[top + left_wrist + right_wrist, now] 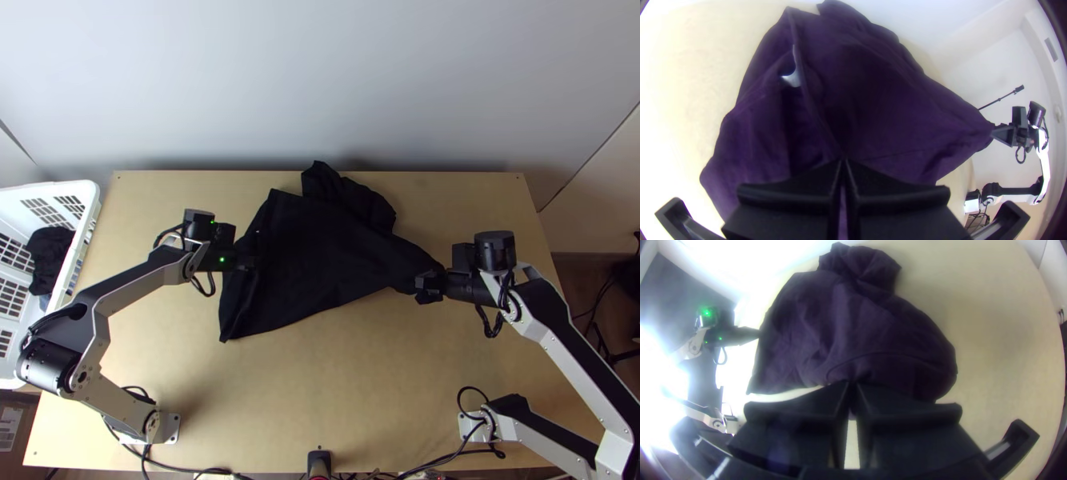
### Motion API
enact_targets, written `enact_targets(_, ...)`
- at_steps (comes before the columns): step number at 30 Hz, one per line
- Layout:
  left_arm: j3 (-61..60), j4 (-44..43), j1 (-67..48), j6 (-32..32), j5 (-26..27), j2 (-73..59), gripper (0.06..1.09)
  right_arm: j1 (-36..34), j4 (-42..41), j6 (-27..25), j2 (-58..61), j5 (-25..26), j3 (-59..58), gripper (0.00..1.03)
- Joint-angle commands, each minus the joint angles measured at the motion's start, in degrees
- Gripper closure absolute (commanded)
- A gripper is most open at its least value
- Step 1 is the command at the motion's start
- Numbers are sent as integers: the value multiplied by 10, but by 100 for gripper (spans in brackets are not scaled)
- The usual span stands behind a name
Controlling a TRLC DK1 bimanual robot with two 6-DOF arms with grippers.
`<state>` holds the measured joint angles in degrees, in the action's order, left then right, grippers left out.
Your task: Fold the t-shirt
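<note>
Well, dark t-shirt [320, 256] in left gripper [253, 262] and right gripper [423, 283].

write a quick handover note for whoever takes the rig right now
Left gripper: closed on the t-shirt near its left side, top view.
Right gripper: closed on the shirt's right-hand end.
Shirt: on the table between the arms' grippers, loosely spread and wrinkled, bunched at its far side.
Done: both grips are on; no neat fold to see.
Left: probably straighten it, then all the folding.
</note>
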<state>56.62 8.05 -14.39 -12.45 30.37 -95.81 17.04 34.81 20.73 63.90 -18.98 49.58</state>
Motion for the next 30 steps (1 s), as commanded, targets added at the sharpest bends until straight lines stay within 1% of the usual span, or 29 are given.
enact_targets(1,-26,8,3,18,-1,17,105,-3,-4,-3,2,1,10,99)
enact_targets(6,-30,10,4,30,-5,8,105,-4,-4,-4,1,1,8,99)
enact_targets(7,-30,10,4,29,-5,9,103,-4,-4,-4,1,1,8,99)
enact_targets(8,-29,10,3,28,-4,10,97,-4,-4,-4,1,1,7,99)
enact_targets(9,-27,10,3,26,-4,11,89,-4,-4,-5,0,1,6,99)
enact_targets(11,-27,7,2,24,-4,12,68,-4,-4,-4,-4,1,6,99)
enact_targets(12,-27,3,2,24,-4,12,62,-4,-4,-4,-6,1,6,99)
enact_targets(13,-27,-2,2,23,-5,12,59,-4,-4,-4,-8,1,7,99)
enact_targets(17,-24,-21,3,11,-5,3,59,-4,3,-4,-15,1,9,99)
enact_targets(25,-18,-27,-2,5,-5,-17,59,-12,6,-5,-21,1,11,99)
enact_targets(28,-4,-33,-3,-14,-5,-29,59,-12,7,-5,-21,1,17,99)
enact_targets(29,2,-33,-2,-21,-5,-32,61,-12,7,-5,-20,1,18,99)
enact_targets(30,6,-33,-2,-26,-5,-32,66,-13,7,-5,-20,1,20,99)
